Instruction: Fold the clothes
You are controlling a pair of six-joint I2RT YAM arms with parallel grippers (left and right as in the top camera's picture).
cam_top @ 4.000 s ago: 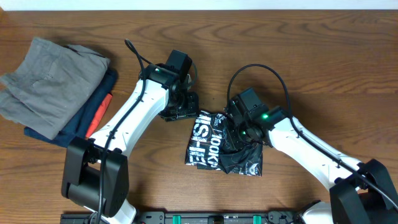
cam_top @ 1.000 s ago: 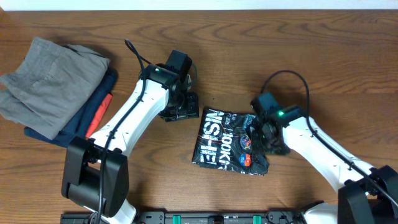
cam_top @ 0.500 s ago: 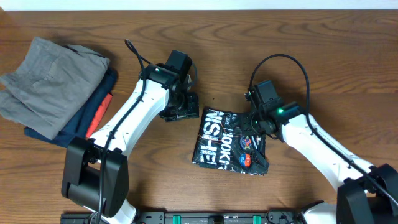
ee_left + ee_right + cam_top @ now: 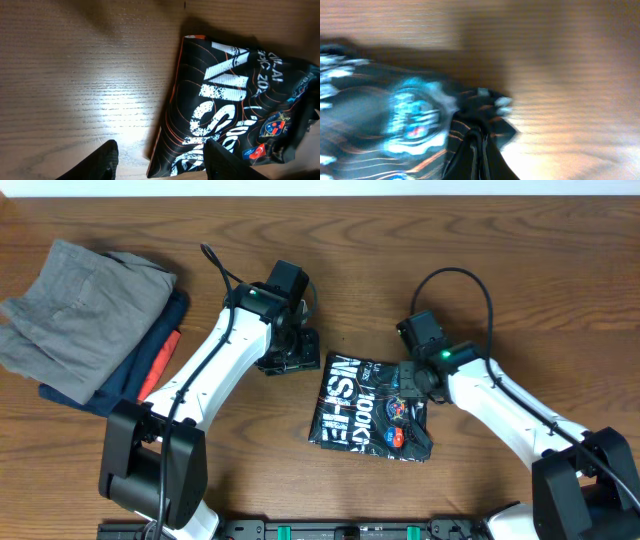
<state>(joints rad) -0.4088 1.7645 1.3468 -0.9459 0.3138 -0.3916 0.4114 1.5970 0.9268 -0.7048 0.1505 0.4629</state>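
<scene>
At far left, the stacked garments point(image 4: 95, 320) lie in one pile. Our left end effector point(image 4: 162, 164) hovers half-open and empty at the left edge of the jersey point(image 4: 365, 412), which lies roughly folded mid-tabletop point(image 4: 480, 270). Our right end effector point(image 4: 476, 149) is pinched tight on the jersey's right corner. We judge the slick cloth could slip free, or the fold could drag open.

The right hand point(image 4: 476, 145), open a few seconds ago, now has its fingers closed at the jersey point(image 4: 350, 412) upper-right edge.
</scene>
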